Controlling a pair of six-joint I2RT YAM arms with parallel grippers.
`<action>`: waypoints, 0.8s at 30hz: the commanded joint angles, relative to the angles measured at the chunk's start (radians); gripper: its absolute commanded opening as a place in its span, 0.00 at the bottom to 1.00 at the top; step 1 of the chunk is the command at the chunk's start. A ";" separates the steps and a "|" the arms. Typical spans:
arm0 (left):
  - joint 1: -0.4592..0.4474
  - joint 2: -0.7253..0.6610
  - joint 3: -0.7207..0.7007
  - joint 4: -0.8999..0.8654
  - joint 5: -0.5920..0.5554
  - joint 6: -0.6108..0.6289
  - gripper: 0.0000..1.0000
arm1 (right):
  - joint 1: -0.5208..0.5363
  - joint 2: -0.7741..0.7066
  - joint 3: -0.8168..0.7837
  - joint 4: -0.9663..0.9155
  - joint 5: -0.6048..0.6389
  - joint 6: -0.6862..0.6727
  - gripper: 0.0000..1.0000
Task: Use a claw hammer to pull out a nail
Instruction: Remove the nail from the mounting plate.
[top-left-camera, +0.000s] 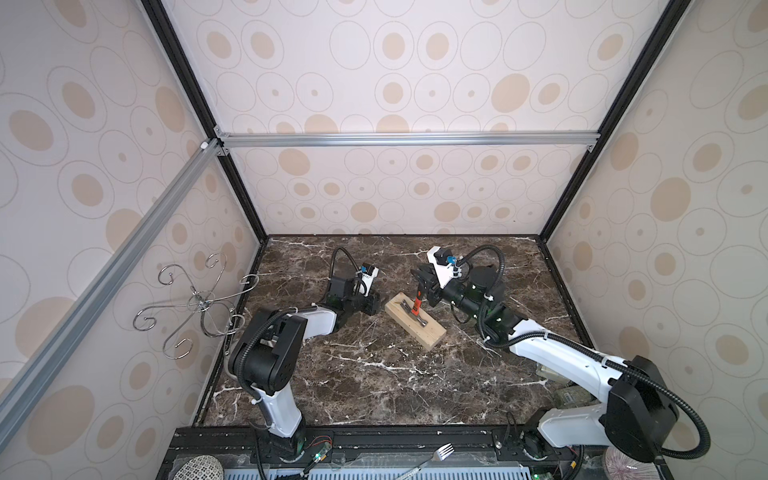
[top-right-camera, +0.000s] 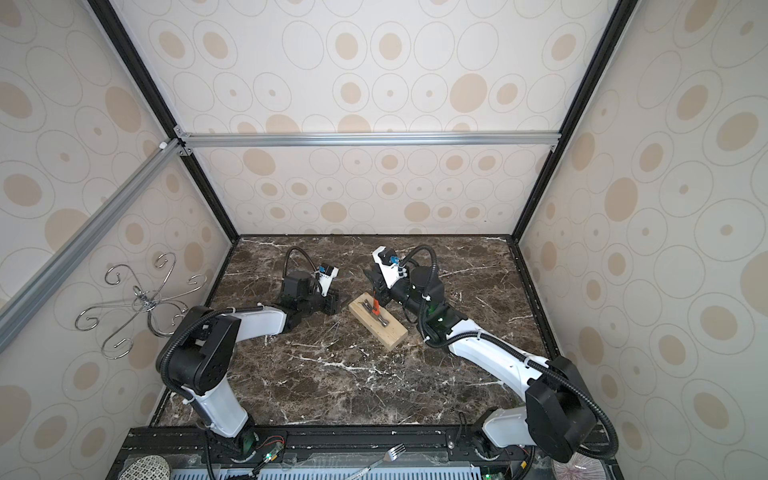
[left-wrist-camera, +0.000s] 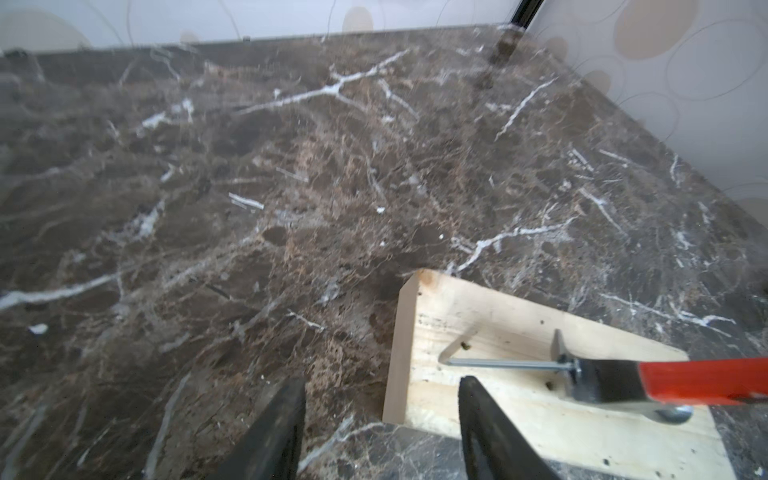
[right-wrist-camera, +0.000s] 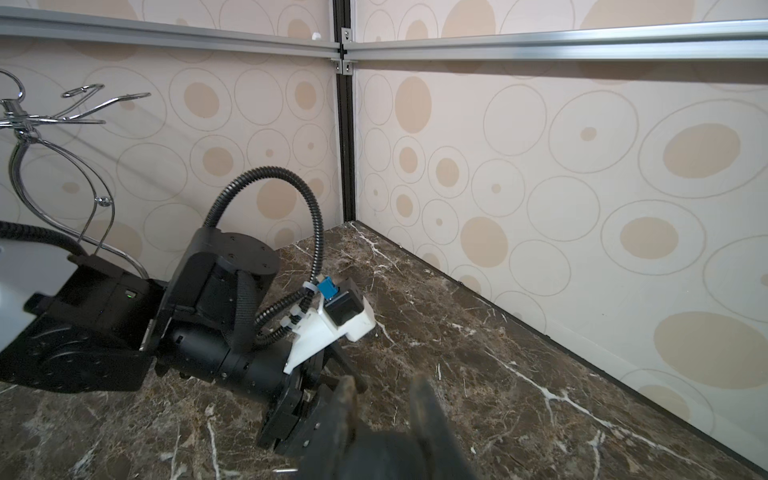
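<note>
Our right gripper (top-left-camera: 422, 279) reaches high from the right, clenched on the handle of the small orange-and-black claw hammer (top-left-camera: 415, 305), whose silver head rests on the pale wooden block (top-left-camera: 415, 324). Our left gripper (left-wrist-camera: 380, 419), arm stretched flat, hovers released beside the block's end.

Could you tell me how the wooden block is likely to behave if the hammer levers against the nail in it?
The wooden block lies flat and broad on the marble table, so tipping seems unlikely. That surface looks smooth, so it may slide. The left gripper stands open at its end, holding nothing, so the block looks unbraced.
</note>
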 joint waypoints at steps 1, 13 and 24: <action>-0.005 -0.070 -0.055 0.152 0.022 0.066 0.58 | -0.037 -0.005 0.090 0.012 -0.056 0.042 0.00; -0.091 -0.155 -0.130 0.216 0.007 0.407 0.52 | -0.123 0.058 0.318 -0.185 -0.192 0.143 0.00; -0.122 -0.086 -0.108 0.228 -0.001 0.424 0.45 | -0.140 0.087 0.411 -0.258 -0.262 0.164 0.00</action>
